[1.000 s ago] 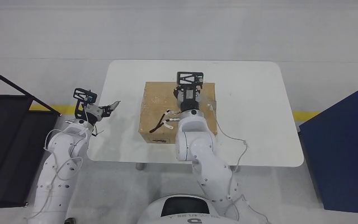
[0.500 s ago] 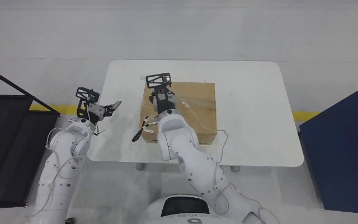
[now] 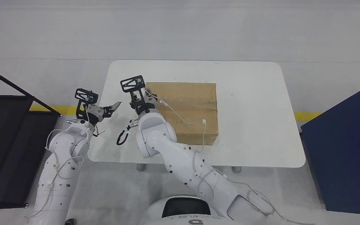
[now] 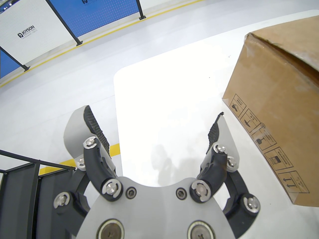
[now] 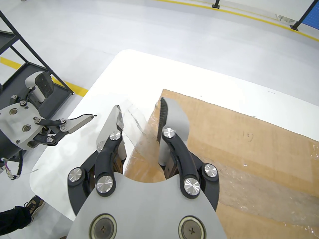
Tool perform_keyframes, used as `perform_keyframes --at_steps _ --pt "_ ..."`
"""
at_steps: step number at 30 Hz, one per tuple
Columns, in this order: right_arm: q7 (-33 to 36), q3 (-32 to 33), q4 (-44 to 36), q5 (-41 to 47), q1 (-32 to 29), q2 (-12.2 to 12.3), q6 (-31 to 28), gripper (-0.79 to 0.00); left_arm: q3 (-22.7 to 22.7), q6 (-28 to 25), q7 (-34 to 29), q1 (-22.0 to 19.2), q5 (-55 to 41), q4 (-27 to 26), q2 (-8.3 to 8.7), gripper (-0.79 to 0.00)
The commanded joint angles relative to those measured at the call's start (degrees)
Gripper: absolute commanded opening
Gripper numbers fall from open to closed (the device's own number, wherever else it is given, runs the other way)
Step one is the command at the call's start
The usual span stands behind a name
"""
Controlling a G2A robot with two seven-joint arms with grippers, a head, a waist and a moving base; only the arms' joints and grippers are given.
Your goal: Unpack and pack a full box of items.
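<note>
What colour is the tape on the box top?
The tape is clear and glossy over the brown box; best in right wrist view.

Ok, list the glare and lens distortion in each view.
Left wrist view: the table is washed out by glare, and the yellow floor line bows, a wide-lens bend. Right wrist view: the clear tape on the box glints. Top view: even light on the table.
</note>
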Motion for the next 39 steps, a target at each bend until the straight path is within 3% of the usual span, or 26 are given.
perform_keyframes --at_steps 1,6,11,18,26,34,37,39 --pt "-0.16 -0.36 0.59 0.8 0.44 -0.45 0.19 0.0 0.02 0.03 -0.09 0.0 0.04 -0.35 0.01 0.0" --pt "-0.35 -0.93 1.06 2.85 1.43 -1.3 0.12 0.0 0.1 0.23 -0.12 0.28 0.08 -1.24 0.01 0.0" --pt "0.81 1.95 -5.02 5.69 -0.3 -0.57 -2.82 0.0 0.32 0.27 0.32 0.74 -1.45 -1.61 -0.1 0.0" --pt "1.88 11.23 -22.0 5.0 -10.29 3.04 -9.62 0.0 -0.01 0.16 -0.13 0.85 -5.07 -1.31 -0.26 0.0" --pt "3.0 26.01 -38.62 11.63 -24.06 7.26 -20.2 0.0 -0.01 0.16 -0.13 0.85 -5.07 -1.31 -0.26 0.0" --pt "4.67 38.92 -40.84 21.46 -26.74 8.8 -25.09 0.0 -0.01 0.16 -0.13 0.85 -5.07 -1.31 -0.26 0.0" --pt "4.67 38.92 -40.84 21.46 -26.74 8.8 -25.09 0.0 -0.08 0.63 1.03 0.98 -4.72 -2.24 -0.27 0.0" --pt "4.67 38.92 -40.84 21.46 -26.74 8.8 -25.09 0.0 -0.36 2.5 5.05 2.49 -3.64 -4.29 -0.35 0.0"
